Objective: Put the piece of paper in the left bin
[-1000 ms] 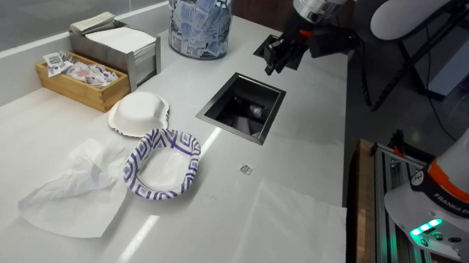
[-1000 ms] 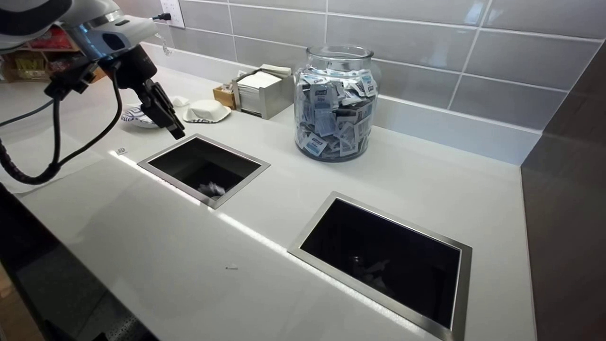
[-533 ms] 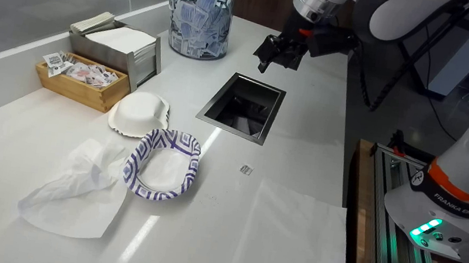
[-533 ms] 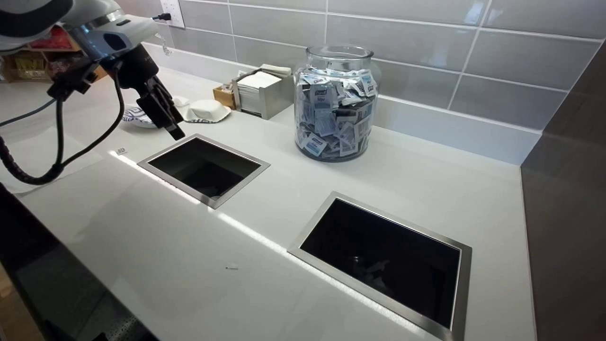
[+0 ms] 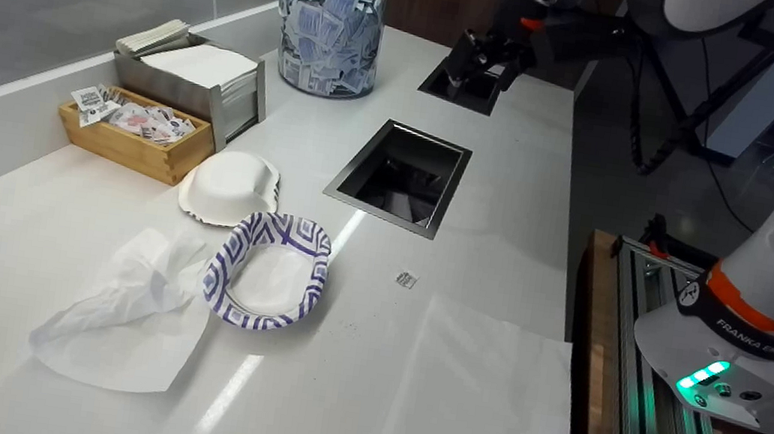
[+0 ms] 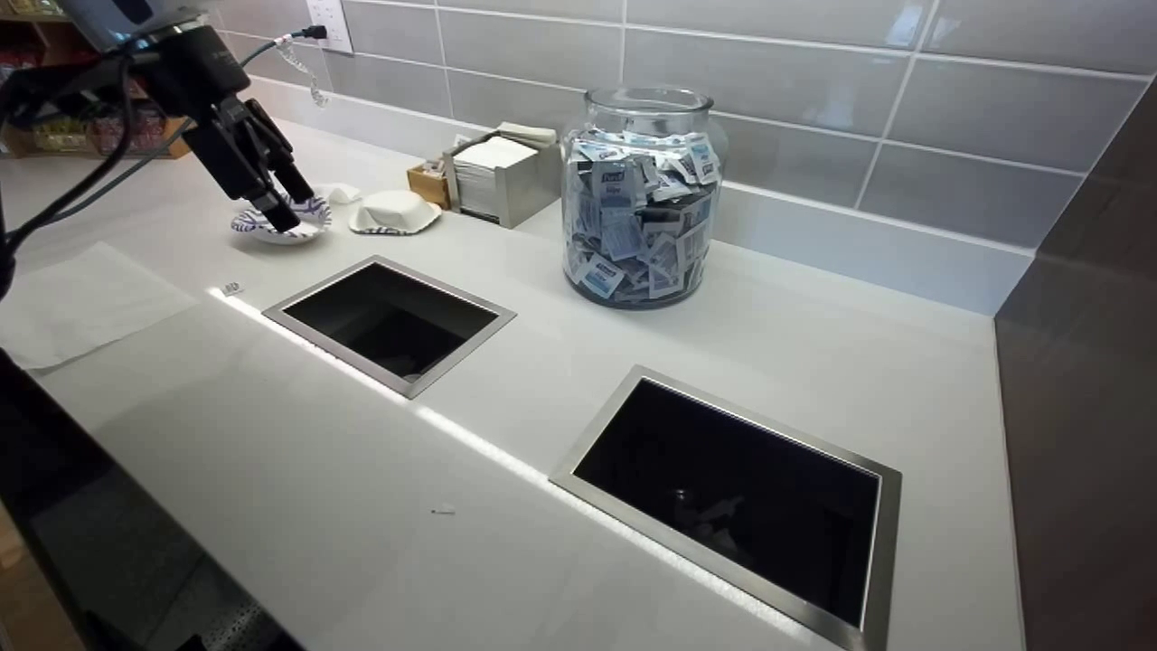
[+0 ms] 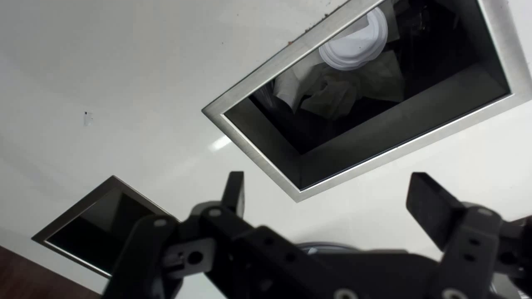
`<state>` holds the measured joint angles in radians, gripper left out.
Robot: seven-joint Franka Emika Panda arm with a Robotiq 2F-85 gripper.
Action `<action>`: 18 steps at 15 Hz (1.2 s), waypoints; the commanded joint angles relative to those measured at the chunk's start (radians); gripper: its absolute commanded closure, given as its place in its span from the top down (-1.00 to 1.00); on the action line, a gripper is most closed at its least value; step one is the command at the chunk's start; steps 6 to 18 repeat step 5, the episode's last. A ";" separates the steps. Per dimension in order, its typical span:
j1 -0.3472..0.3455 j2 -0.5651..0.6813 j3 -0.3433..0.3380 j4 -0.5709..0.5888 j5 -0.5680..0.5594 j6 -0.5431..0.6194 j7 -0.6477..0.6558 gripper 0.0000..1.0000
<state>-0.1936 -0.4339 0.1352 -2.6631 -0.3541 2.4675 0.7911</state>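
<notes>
In both exterior views the left bin (image 6: pixel 443 287) is the sunken metal-rimmed opening nearer the patterned bowl. Its opening fills the upper right of the wrist view, with a white round lid (image 7: pixel 353 45) and crumpled paper (image 7: pixel 332 97) lying inside. Which of these scraps is the piece of paper I cannot tell. My gripper (image 7: pixel 327 182) stands wide open, nothing between its fingers. It hangs above the counter over the bin area; in an exterior view the gripper (image 6: pixel 292 210) appears up and left of the bin's rim.
The right bin (image 6: pixel 886 542) opens farther along the counter. A glass jar of packets (image 5: pixel 329 35), a napkin holder (image 5: pixel 185 90) and a wooden box (image 5: pixel 116 149) line the wall. Crumpled white paper (image 5: pixel 129 325), a patterned bowl (image 5: pixel 268 280) and a flat white sheet (image 5: pixel 489 405) also lie there.
My gripper has opened wide and risen away from the left bin. A pale crumpled piece, visible inside that bin a second ago, has dropped out of sight in the exterior views.
</notes>
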 commanded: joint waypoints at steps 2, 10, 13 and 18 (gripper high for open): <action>-0.004 -0.001 0.003 0.001 0.004 -0.001 -0.004 1.00; -0.004 0.008 0.002 0.001 0.003 -0.001 -0.004 1.00; -0.004 0.008 0.002 0.001 0.003 -0.001 -0.004 1.00; -0.004 0.008 0.002 0.001 0.003 -0.001 -0.004 1.00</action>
